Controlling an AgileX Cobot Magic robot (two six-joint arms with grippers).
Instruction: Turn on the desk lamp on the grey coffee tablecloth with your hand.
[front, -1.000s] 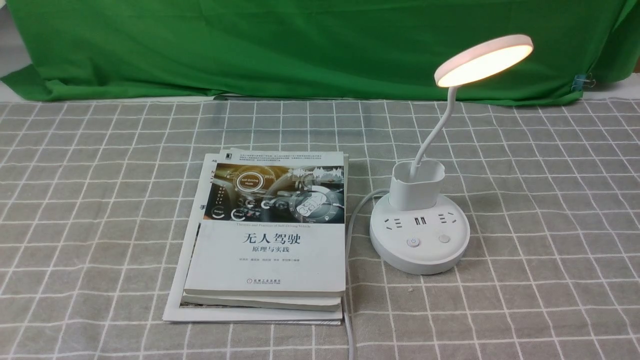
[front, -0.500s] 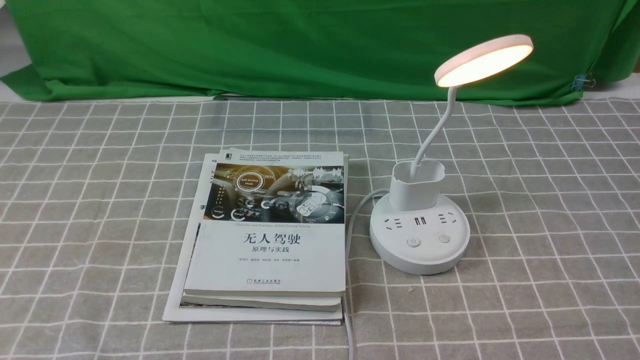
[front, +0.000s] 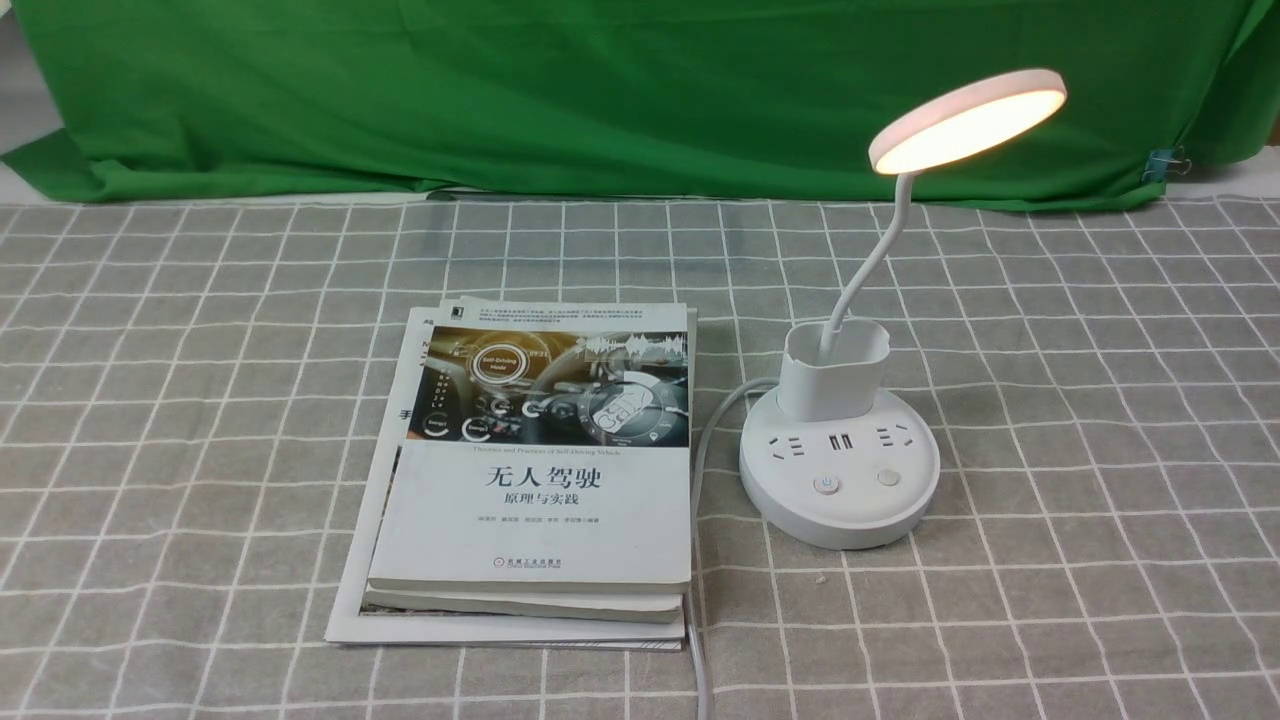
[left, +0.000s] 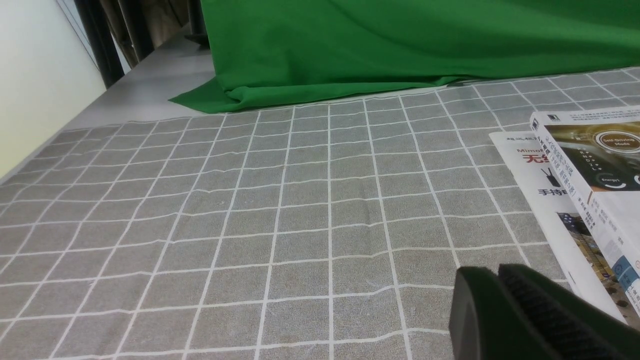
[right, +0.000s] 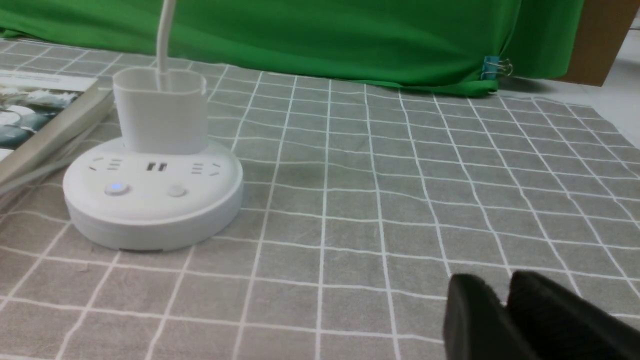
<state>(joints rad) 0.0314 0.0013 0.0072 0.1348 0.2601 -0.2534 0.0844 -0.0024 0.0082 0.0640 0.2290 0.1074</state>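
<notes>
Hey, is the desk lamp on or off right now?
On. The desk lamp has its disc head glowing warm yellow in the front view, and one button on its base shows a blue light.

Both grippers low, only the left one's fingers together.
Left gripper (left: 497, 272) showed black fingers pressed closed and right gripper black fingers part open, nothing held.

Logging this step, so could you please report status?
Left claw shut and right claw part open, empty. Lamp lit. Books beside it, nothing blocking.
</notes>
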